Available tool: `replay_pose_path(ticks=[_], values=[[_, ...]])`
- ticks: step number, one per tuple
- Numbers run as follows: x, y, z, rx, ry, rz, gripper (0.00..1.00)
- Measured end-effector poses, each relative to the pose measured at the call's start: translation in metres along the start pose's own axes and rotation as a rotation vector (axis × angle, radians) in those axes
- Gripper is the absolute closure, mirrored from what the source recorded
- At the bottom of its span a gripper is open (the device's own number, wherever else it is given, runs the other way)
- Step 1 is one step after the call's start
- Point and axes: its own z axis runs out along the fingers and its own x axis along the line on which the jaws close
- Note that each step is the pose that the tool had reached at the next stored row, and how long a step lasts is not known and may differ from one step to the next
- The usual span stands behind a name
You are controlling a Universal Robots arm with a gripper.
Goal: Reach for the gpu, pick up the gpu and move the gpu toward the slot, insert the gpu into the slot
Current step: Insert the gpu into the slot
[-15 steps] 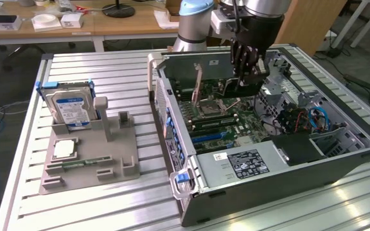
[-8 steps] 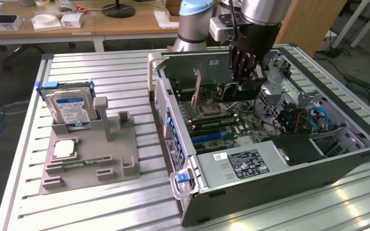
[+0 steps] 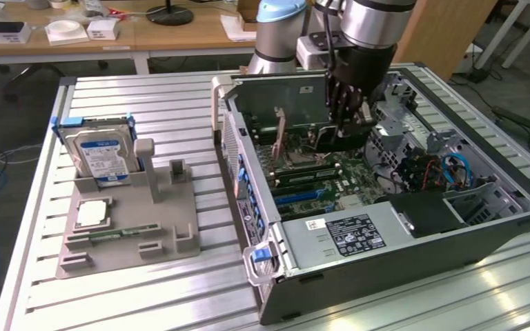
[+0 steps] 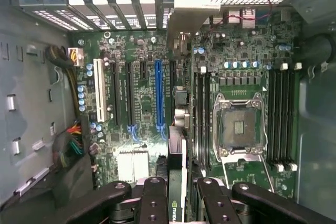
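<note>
Gripper point(image 3: 348, 123) is down inside the open PC case point(image 3: 403, 272); claw is clamped on the gpu point(image 3: 344, 141), one finger on each face of the card; gpu hangs upright under the wrist, over the motherboard point(image 3: 344, 181).

Wrist view: gpu point(image 4: 177, 153) is seen edge-on between the fingers point(image 4: 155, 203), running parallel to the expansion slots; pale metal bracket point(image 4: 194, 3) sits at the far end by the case's rear wall; the slot point(image 4: 157, 98), the long blue strip, lies just beside the card's edge, on the side away from the processor socket point(image 4: 239, 127); can't tell whether the card edge touches any connector.

Case contents: green motherboard point(image 4: 144, 45) on the floor, slot point(image 3: 295, 198) showing blue on it in the exterior view; power supply point(image 3: 348, 234) with a black label at the near end; blue cables point(image 3: 454, 169) in the drive bay, on the exterior view's right.

Grey fixture tray point(image 3: 168, 207) sits on the table point(image 3: 154, 296), on the exterior view's left, well apart from the gripper; it holds a hard drive point(image 3: 104, 155) standing upright in its cradle, a processor chip point(image 3: 93, 214) lying flat, and a memory stick point(image 3: 108, 236) lying in a groove near the chip.
</note>
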Motion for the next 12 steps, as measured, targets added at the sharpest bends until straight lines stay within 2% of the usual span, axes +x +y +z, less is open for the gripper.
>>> replay_pose_path(ticks=[3,5,8,12], values=[[0.002,0.0005,0.0037,-0.0073,0.0009,0.000,0.74],[0.003,0.0007,0.0063,-0.0078,0.0028,0.000,0.74],[0.014,0.0002,0.0086,-0.0075,0.0040,0.000,0.74],[0.016,0.0004,0.0145,-0.0077,0.0070,0.000,0.74]])
